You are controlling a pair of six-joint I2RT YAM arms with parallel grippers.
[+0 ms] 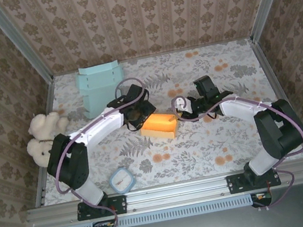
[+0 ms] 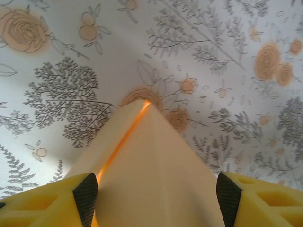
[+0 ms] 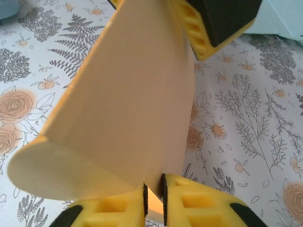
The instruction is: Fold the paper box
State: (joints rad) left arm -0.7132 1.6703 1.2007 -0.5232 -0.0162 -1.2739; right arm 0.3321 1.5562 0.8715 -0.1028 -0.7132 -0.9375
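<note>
A white plush toy [image 1: 43, 138] sat at the left edge of the floral-print table [image 1: 204, 145]. A pale teal cardboard carton [image 1: 101, 87] stood toward the back and a small square pale-blue object [image 1: 121, 180] lay near the front rail. At mid-table, the left gripper [image 1: 138, 116] met the far-left corner of the orange paper box [image 1: 159, 125], which lay on the cloth between the two arms. In the left wrist view its jaws were spread wide, a black pad [image 2: 86, 198] on either side of the box [image 2: 156, 161], whose ridge pointed away from the camera. The right gripper [image 1: 181, 107] reached in from the box's right. Its jaws [image 3: 154, 196] were nearly together, with the lower edge of a curled flap of the box [image 3: 132, 94] in the slim gap. Whether they gripped it could not be told.
</note>
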